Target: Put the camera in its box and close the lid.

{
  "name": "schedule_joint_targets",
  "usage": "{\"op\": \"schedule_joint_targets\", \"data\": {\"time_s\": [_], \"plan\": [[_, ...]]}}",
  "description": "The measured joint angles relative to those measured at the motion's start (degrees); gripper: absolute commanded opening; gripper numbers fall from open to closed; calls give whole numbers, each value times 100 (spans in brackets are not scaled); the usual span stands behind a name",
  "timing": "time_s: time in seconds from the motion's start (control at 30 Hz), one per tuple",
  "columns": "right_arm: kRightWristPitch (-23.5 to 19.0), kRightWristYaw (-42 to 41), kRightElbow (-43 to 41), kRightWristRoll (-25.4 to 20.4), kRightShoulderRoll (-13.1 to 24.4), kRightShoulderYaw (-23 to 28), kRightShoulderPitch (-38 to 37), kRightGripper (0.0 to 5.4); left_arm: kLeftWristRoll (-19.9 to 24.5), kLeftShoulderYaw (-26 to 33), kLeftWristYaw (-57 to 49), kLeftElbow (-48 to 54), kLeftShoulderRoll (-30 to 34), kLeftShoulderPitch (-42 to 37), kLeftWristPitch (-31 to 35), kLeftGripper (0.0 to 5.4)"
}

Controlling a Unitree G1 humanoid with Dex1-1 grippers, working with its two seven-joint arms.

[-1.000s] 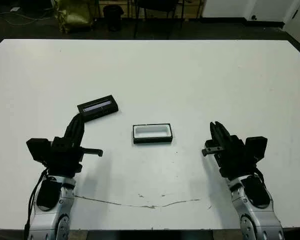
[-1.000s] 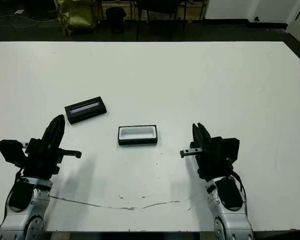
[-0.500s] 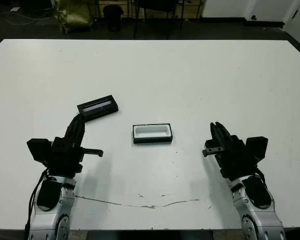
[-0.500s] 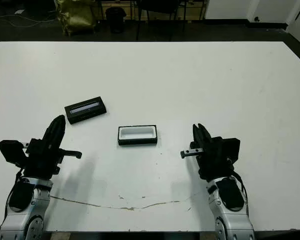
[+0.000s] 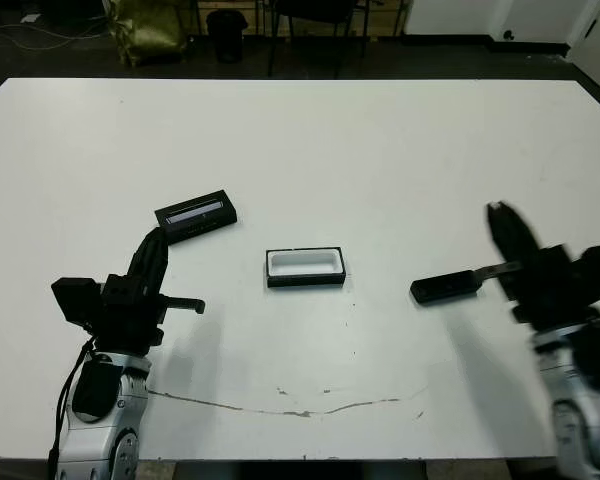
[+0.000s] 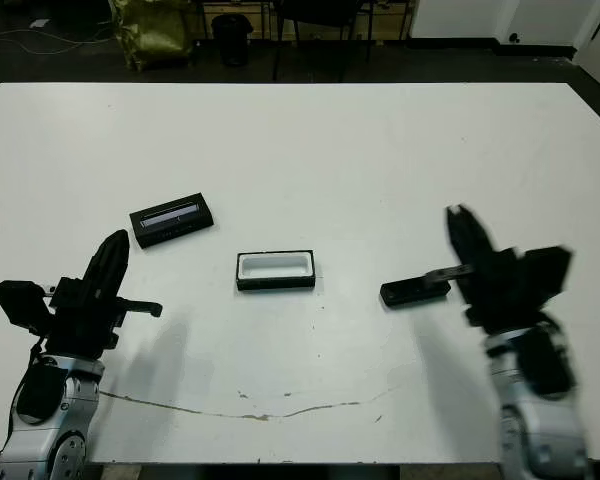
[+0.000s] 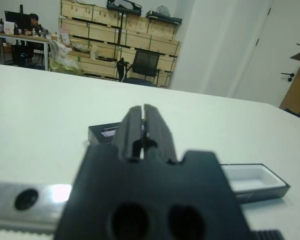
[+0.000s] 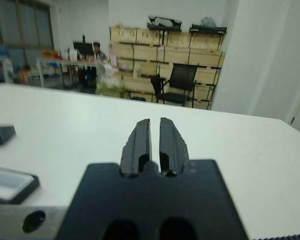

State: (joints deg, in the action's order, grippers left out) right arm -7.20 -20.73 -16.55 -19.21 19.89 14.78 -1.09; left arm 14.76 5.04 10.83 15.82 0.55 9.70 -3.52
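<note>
The box [image 5: 304,267], a shallow black tray with white lining, lies open at the table's middle. To its left and farther back rests the lid [image 5: 195,214], black with a pale stripe. The camera [image 5: 445,288], a slim black bar, lies flat on the table right of the box. My left gripper [image 5: 157,240] is shut and empty, hovering just short of the lid. Blurred by motion, my right gripper [image 5: 499,213] is shut and empty too, to the right of the camera and apart from it. The left wrist view shows the lid [image 7: 107,132] beyond the shut fingers [image 7: 135,125].
A thin dark crack [image 5: 280,408] runs across the table near its front edge. Chairs and a yellow bag [image 5: 145,25] stand beyond the far edge. A person [image 7: 34,20] sits at a distant desk. Wide bare table surrounds the three items.
My right arm has swung out to the right, and the camera now shows whole on the table where that gripper stood. Left arm, lid and box are unmoved.
</note>
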Motion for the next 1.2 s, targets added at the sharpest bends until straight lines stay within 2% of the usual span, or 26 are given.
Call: {"op": "schedule_joint_targets", "data": {"time_s": [0.13, 0.27, 0.33, 0.5, 0.6, 0.7, 0.87, 1.1, 1.2], "plan": [[-251, -582, 464, -150, 565, 138, 170, 0, 10, 2, 34, -2, 3, 0, 2, 2], [-1111, -855, 85, -99, 1301, 39, 276, 0, 8, -11, 32, 1, -5, 1, 2, 2], [-1270, -1088, 37, 59, 1668, -117, 405, 0, 7, -17, 32, -1, -9, 5, -4, 2], [-1082, -1808, 454, 781, 2418, -777, 756, 0, -42, -9, 6, -8, -9, 25, -52, 2], [-1122, -2305, 502, 977, 2735, -1130, 950, 0, -16, 8, 44, -41, -7, 31, -116, 2], [-1081, -2837, 698, 1080, 2922, -1444, 1233, 0, 12, 32, 53, -51, -6, 41, -120, 2], [-466, -3688, 1347, 1275, 3065, -1890, 1674, 0, 14, 49, 54, -53, -2, 80, -125, 2], [-459, -4523, 1198, 1352, 3535, -2048, 1895, 0, 10, 46, 51, -53, -3, 115, -139, 2], [-680, -4799, 977, 1361, 3705, -2104, 2004, 0, 11, 41, 50, -54, -5, 119, -139, 2]]}}
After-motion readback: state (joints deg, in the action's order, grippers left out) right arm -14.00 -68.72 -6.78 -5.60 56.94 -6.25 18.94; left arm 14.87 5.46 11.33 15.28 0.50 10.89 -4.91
